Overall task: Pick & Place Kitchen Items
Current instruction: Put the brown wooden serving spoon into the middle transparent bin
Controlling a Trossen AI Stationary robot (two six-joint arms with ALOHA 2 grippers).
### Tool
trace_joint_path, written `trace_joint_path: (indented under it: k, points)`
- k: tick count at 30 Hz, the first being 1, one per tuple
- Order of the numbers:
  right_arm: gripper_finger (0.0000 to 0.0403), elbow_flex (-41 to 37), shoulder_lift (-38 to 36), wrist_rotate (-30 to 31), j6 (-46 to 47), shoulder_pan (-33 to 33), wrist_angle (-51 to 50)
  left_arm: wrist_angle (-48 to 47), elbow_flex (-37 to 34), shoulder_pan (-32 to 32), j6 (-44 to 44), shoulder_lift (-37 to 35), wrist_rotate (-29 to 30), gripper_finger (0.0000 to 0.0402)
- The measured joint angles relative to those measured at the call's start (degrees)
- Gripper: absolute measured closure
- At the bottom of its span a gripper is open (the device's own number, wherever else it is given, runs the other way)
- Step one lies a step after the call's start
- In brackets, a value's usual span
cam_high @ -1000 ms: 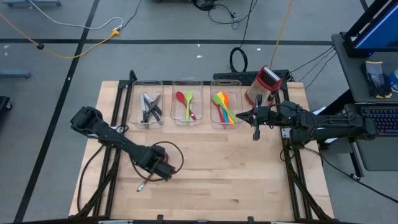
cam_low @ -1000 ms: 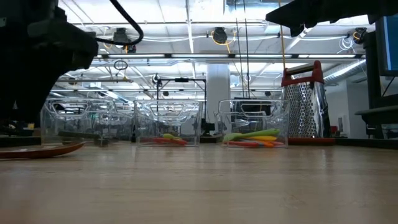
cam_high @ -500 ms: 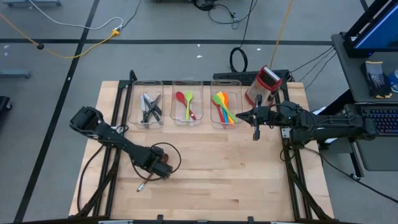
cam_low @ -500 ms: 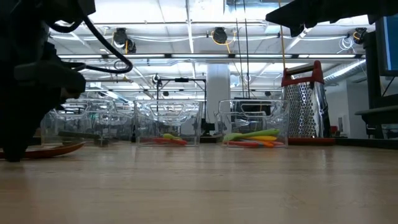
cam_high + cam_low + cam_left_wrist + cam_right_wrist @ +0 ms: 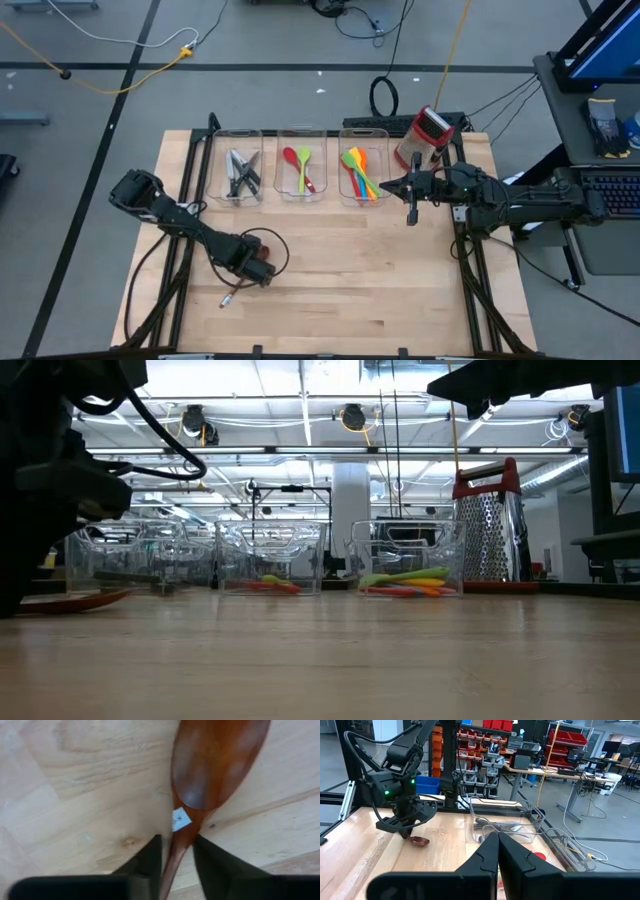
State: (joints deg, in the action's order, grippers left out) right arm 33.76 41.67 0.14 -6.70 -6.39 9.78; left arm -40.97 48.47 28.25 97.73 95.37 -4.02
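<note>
**Left gripper closes in around the brown spoon's neck**

Since a second ago the left gripper (image 5: pixel 252 273) has shifted slightly toward the table's left and dropped lower over the wooden table (image 5: pixel 380 270); its jaws, wide before, have drawn in. The right gripper (image 5: pixel 410 212) has not moved — it hangs shut near the bins' right end, beside the box grater (image 5: pixel 423 137).

Only the left wrist view shows the grip closely: the brown spoon (image 5: pixel 210 775) lies flat on the boards, bowl away from the camera, a small white sticker at its neck, and the two dark fingers (image 5: pixel 145 862) stand narrowly on either side of that neck, just beside it — whether they already press on it cannot be told. From above, the spoon's handle end (image 5: pixel 229 297) and a bit of its bowl poke out near the table's front left. The low view shows it as a thin reddish sliver (image 5: pixel 75 600) on the surface under the arm.

The high view alone shows the three clear bins (image 5: pixel 300 165) from inside: knives (image 5: pixel 240 172) left, a red and a green spoon (image 5: pixel 298 165) in the middle, bright spatulas (image 5: pixel 360 172) right.
</note>
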Motion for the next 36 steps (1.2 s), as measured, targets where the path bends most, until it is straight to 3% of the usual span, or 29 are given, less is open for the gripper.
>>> trace_joint_path:
  k: [5,7,36]
  points:
    - [0.0403,0.0,0.0,0.0,0.0,0.0,0.0,0.2,0.0,-0.1,1.6,0.0,0.7,0.0377]
    - [0.0403,0.0,0.0,0.0,0.0,0.0,0.0,0.2,0.0,-0.3,3.6,0.0,0.7,0.0388]
    - [0.0403,0.0,0.0,0.0,0.0,0.0,0.0,0.5,1.4,-0.3,7.7,-1.2,2.7,0.039]
